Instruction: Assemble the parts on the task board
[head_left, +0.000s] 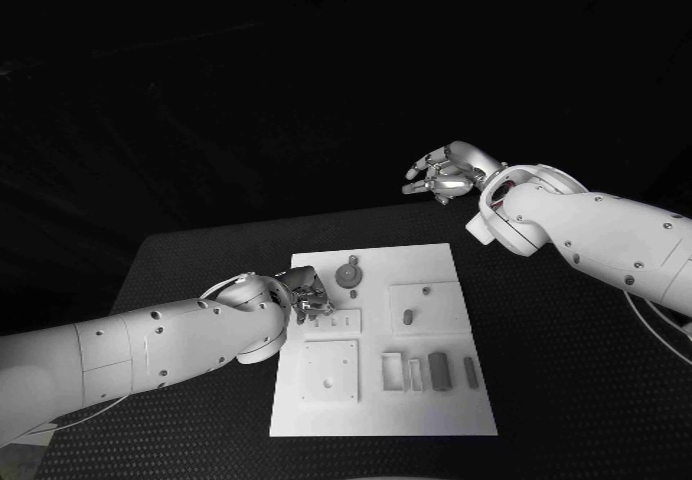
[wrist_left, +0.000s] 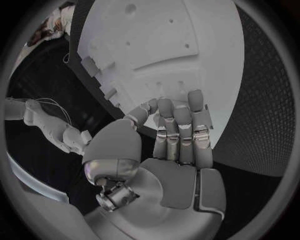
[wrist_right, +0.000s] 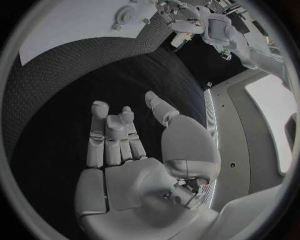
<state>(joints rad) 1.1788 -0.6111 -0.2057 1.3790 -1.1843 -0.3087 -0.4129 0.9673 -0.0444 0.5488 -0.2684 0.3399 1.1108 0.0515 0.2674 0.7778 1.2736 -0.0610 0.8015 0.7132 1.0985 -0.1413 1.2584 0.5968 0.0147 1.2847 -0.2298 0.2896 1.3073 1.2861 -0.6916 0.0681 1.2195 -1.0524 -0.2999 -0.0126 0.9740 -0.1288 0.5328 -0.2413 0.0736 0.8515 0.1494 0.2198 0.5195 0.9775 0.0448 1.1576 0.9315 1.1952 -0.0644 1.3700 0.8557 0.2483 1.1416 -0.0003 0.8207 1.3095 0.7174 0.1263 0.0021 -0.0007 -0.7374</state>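
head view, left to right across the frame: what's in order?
left hand → round part on the task board → right hand

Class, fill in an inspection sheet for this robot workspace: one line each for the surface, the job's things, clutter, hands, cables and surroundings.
Surface: black table, textured top.
Job's things: white task board in the middle of the table; a round grey part near its far edge, upright grey parts nearer the robot.
Clutter: nothing seen.
Hands: left hand at the board's left edge, fingers together over it, holding nothing visible; right hand raised beyond the table's far edge, fingers curled, empty.
Cables: thin cable under the right arm.
Surroundings: dark, nothing seen.
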